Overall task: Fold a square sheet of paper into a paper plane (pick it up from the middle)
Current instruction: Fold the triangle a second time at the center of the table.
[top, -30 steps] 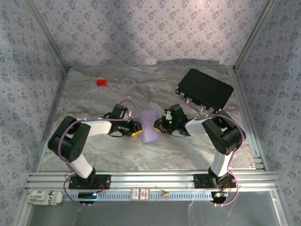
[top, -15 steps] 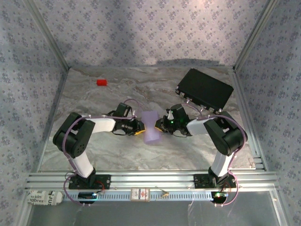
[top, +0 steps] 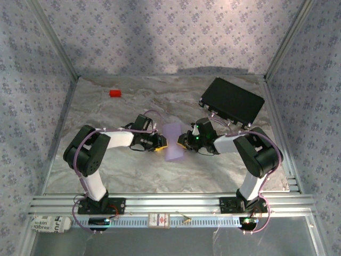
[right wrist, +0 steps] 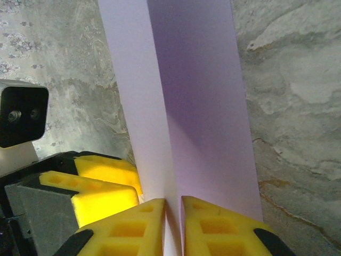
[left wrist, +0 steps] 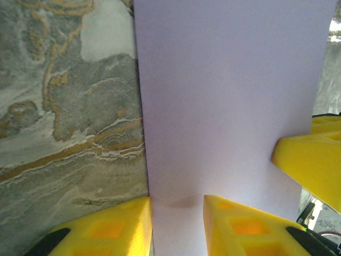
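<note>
The folded lilac sheet of paper (top: 172, 141) is at the middle of the marble table (top: 133, 176), between the two grippers and well apart from the red block (top: 115, 93) and the black case (top: 232, 100); the right gripper (right wrist: 173, 205) has its jaws almost closed, not yet pinching the sheet along its crease. The left gripper (left wrist: 177, 205) stands partly open with the paper showing in the gap; whether it grips I cannot tell

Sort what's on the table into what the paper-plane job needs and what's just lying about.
Part of the job:
lilac sheet of paper, partly folded, standing between the arms
left tool at the paper's one side
right tool at its other side

Just lying about:
red block, far left
black case, far right
</note>
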Robot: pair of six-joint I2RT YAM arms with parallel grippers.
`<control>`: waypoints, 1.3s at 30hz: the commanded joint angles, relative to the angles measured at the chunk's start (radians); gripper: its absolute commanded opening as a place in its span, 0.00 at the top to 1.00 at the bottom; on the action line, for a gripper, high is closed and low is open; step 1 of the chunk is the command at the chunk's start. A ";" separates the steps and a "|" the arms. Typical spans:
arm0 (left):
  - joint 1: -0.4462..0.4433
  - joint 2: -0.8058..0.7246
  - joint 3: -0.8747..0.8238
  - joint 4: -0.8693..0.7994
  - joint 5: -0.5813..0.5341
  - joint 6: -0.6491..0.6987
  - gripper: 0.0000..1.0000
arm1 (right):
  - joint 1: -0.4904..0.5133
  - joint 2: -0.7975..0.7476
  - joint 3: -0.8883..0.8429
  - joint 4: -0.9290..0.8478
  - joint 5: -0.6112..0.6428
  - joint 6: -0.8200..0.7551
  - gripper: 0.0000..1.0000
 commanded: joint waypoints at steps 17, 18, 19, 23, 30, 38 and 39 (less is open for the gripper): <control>-0.232 -0.268 -0.085 0.060 -0.341 0.394 0.50 | -0.053 0.011 0.057 -0.062 -0.102 -0.070 0.91; -0.258 -0.272 -0.090 0.069 -0.370 0.422 0.49 | -0.053 0.009 0.057 -0.065 -0.101 -0.070 0.91; -0.288 -0.274 -0.091 0.067 -0.409 0.457 0.47 | -0.055 0.010 0.058 -0.066 -0.105 -0.070 0.91; -0.403 -0.270 -0.117 0.120 -0.544 0.601 0.40 | -0.056 0.010 0.062 -0.073 -0.109 -0.068 0.92; -0.532 -0.228 -0.132 0.198 -0.764 0.787 0.30 | -0.057 0.008 0.062 -0.077 -0.106 -0.068 0.92; -0.565 -0.171 -0.111 0.231 -0.888 0.872 0.31 | -0.057 0.003 0.059 -0.077 -0.103 -0.069 0.91; -0.567 -0.164 -0.104 0.229 -0.892 0.883 0.31 | -0.057 0.004 0.059 -0.079 -0.103 -0.069 0.91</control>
